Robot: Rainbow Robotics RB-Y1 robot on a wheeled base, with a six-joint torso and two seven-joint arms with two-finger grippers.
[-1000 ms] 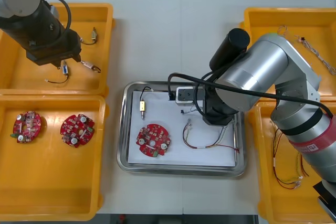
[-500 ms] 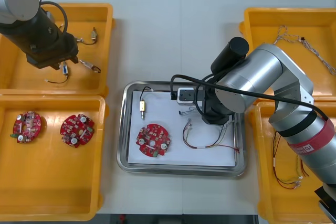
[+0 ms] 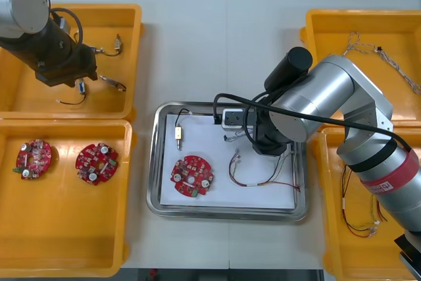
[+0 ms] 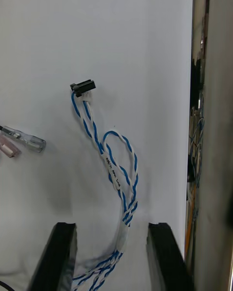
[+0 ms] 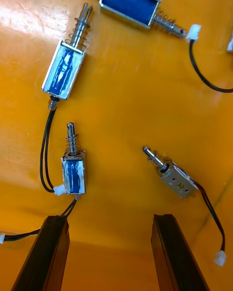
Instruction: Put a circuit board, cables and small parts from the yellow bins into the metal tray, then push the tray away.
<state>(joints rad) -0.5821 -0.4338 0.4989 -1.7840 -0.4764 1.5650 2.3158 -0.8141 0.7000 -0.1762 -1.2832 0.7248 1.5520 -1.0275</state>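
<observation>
In the metal tray [image 3: 152,162] at the counter's middle | right arm [image 3: 329,90] bent in from the right edge, right jaws spread apart astride a twisted blue and white cable [image 4: 114,174] | left arm [image 3: 39,37] over the far-left yellow bin [image 3: 133,37], left jaws parted above small metal parts [image 5: 73,172] | circuit board [image 3: 192,177] in tray's near-left part

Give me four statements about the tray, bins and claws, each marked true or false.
1. One circuit board lies in the metal tray. True.
2. The near left bin holds three circuit boards. False: it holds two.
3. The right claw stands open over the blue and white cable. True.
4. The left claw is shut on a small metal part. False: it is open above small metal parts in the far left bin.
</observation>
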